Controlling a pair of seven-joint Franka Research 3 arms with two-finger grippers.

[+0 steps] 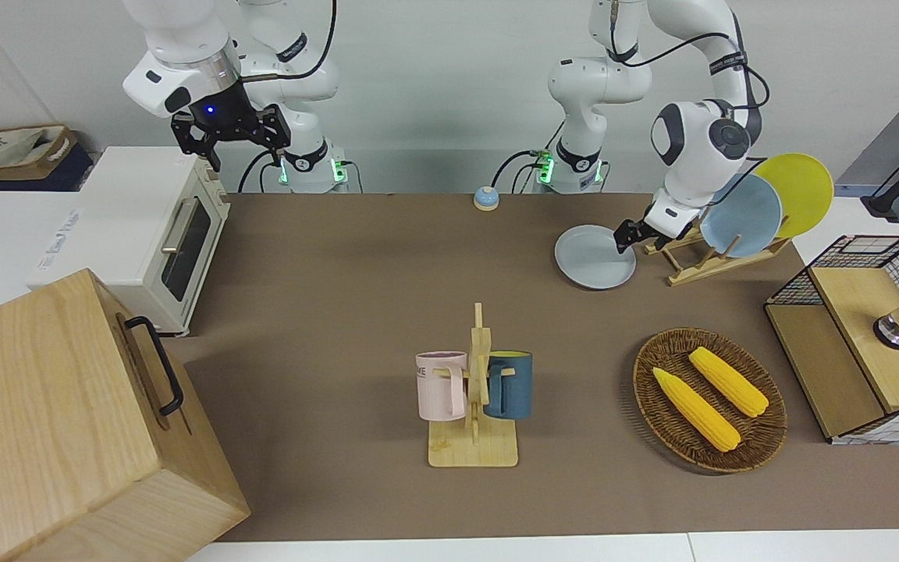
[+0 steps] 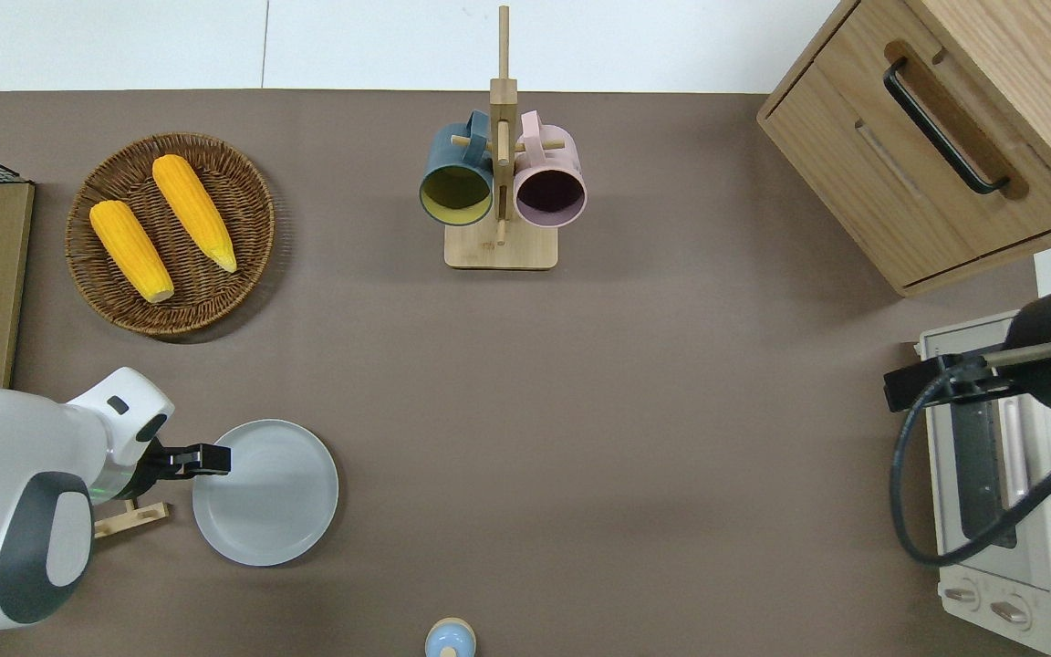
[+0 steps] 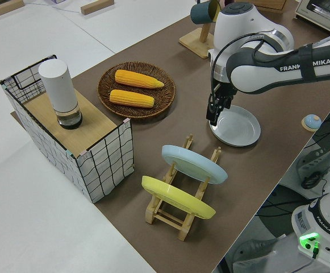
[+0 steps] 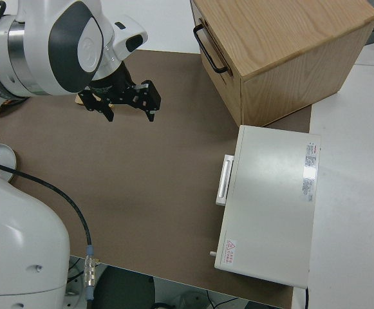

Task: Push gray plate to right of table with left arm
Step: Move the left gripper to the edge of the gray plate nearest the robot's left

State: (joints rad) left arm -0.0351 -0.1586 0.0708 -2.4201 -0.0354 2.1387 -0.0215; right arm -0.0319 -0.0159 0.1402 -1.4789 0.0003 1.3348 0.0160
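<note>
The gray plate [image 1: 591, 259] lies flat on the brown table [image 1: 340, 273], near the robots and toward the left arm's end; it also shows in the overhead view [image 2: 272, 497] and the left side view [image 3: 239, 128]. My left gripper [image 1: 626, 239] is open and empty. It is low at the plate's rim, on the side toward the left arm's end, as the overhead view [image 2: 215, 459] and the left side view [image 3: 212, 116] show. I cannot tell whether it touches the rim. My right gripper [image 4: 130, 116] is open and parked.
A wooden dish rack [image 1: 699, 261] with a sky-blue plate [image 1: 747, 215] and a yellow plate [image 1: 801, 191] stands beside the gray plate. A wicker basket [image 1: 762, 437] of corn, a mug stand [image 1: 474, 406], a small bell [image 1: 485, 198], a toaster oven [image 1: 161, 226] and a wooden cabinet [image 1: 67, 421] are on the table.
</note>
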